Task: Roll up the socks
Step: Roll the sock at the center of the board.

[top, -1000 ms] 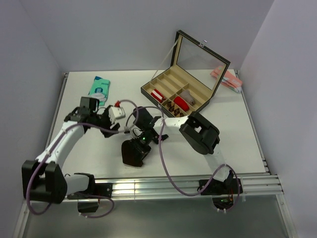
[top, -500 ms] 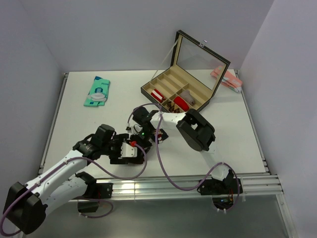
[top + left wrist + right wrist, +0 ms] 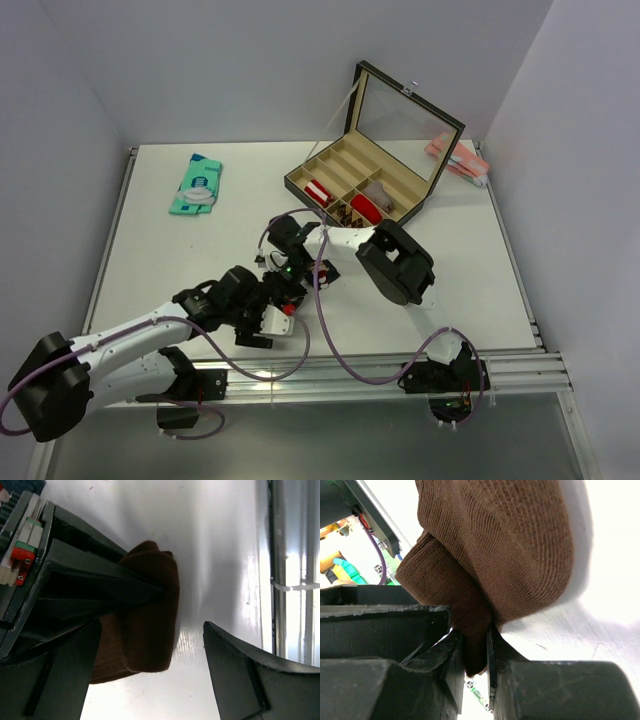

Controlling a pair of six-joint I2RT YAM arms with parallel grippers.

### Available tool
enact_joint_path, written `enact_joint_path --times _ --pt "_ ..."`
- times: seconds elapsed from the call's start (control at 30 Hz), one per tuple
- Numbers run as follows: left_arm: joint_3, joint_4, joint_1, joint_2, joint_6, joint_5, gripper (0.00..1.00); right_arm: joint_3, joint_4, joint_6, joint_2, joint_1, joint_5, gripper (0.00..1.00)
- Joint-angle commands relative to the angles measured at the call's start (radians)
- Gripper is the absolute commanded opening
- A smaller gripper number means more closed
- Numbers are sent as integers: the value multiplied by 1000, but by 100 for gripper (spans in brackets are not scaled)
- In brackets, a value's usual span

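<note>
I count one sock (image 3: 150,600): dark brown ribbed knit, bunched into a stubby fold on the white table (image 3: 220,540) near the front rail (image 3: 287,555). My right gripper (image 3: 476,645) pinches its folded edge, nearly closed. My left gripper (image 3: 151,627) straddles the sock, spread wide and gripping nothing. A strip of tabletop separates sock and rail.

Sock (image 3: 510,545) dark brown, ribbed; packet (image 3: 196,184) teal; table (image 3: 470,270) white

Teal packet (image 3: 197,185) far left, open compartmented box (image 3: 400,115) with red rolls (image 3: 364,208), pink packet (image 3: 456,158) far right.
</note>
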Motion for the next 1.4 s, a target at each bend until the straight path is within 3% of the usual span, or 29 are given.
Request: enact_joint_path --times 0.0,0.2,0.37,0.47,0.5,0.63,0.83,0.97,1.37 --pt "-7 90 -13 24 -53 -32 88 -1 18 2 8 -8 54 19" --pt "2 153 -16 125 -83 -76 79 -30 54 14 -12 -9 30 19" --pt "3 184 -16 204 -100 -89 64 -59 90 31 -43 -8 14 21" --pt "9 187 -16 245 -105 -78 42 -79 127 53 -75 -8 19 25" --pt "13 182 -16 256 -105 -78 26 -93 136 59 -84 -6 22 27" --pt "10 184 -17 262 -105 -75 0 -132 175 89 -147 -12 120 37" --pt "-61 205 -16 100 -79 -13 0 -257 302 164 -281 -83 230 46" --pt "-52 169 -16 80 -65 11 0 -260 325 198 -302 -95 325 48" --pt "-10 127 -16 73 -56 65 0 -56 330 162 -127 -78 307 55"
